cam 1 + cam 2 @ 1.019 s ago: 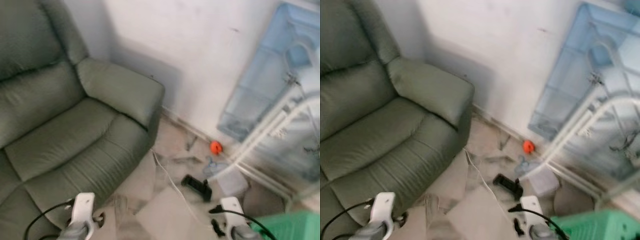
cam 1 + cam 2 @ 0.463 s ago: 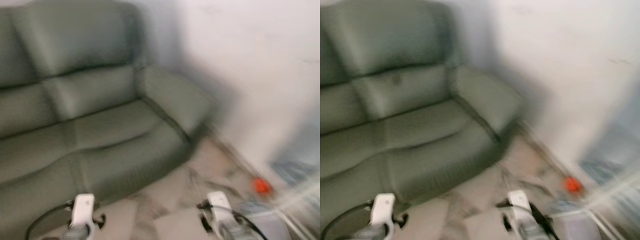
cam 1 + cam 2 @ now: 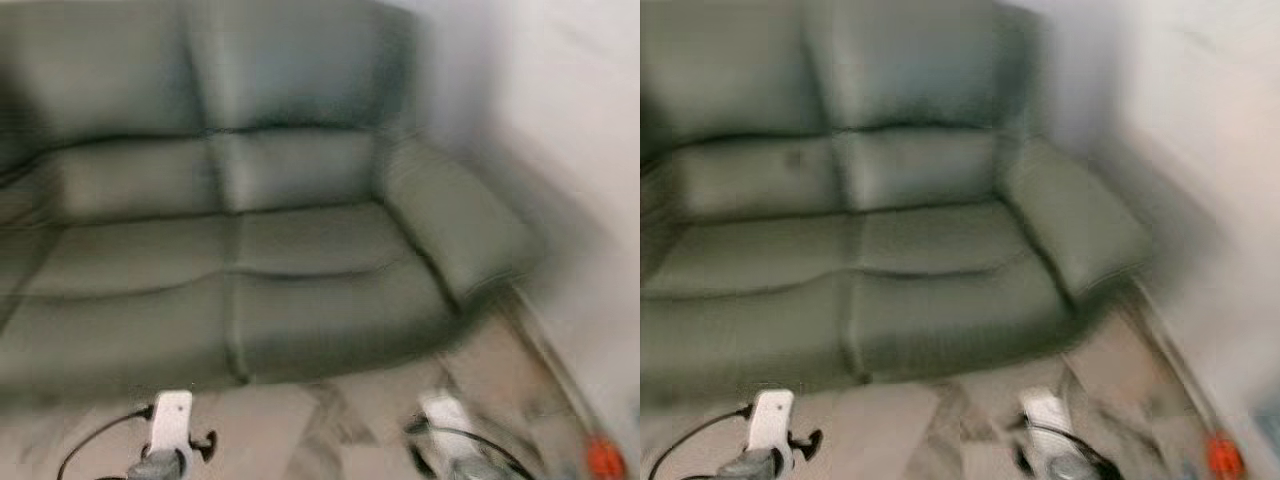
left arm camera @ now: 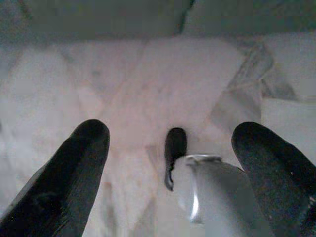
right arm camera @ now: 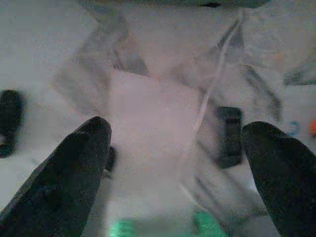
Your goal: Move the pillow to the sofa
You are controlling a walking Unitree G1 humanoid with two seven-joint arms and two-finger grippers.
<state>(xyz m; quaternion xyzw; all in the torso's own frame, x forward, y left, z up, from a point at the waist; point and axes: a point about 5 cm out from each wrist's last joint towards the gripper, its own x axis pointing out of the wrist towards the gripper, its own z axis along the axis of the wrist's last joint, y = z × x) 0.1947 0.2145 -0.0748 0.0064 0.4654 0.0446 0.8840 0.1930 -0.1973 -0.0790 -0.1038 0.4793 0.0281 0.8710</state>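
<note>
A grey-green leather sofa (image 3: 250,270) with two seats stands before me against the wall, blurred by camera motion. Its cushions are bare. Both arms hang low at the bottom of the eye views, the left wrist (image 3: 170,430) and the right wrist (image 3: 445,440) over the marble floor. In the left wrist view my left gripper (image 4: 170,163) is open over pale floor tiles, with nothing between its fingers (image 4: 74,177). In the right wrist view my right gripper (image 5: 173,163) is open too, above the floor.
A white wall (image 3: 560,120) runs along the sofa's right side. A small orange object (image 3: 603,460) lies on the floor by the wall. In the right wrist view a white cable (image 5: 210,94) and a dark device (image 5: 228,136) lie on the tiles.
The camera has swung left: the sofa now sits in the middle of the view, and the blue rack, green basket and floor clutter have slid out to the right. Both arms still hang low.
</note>
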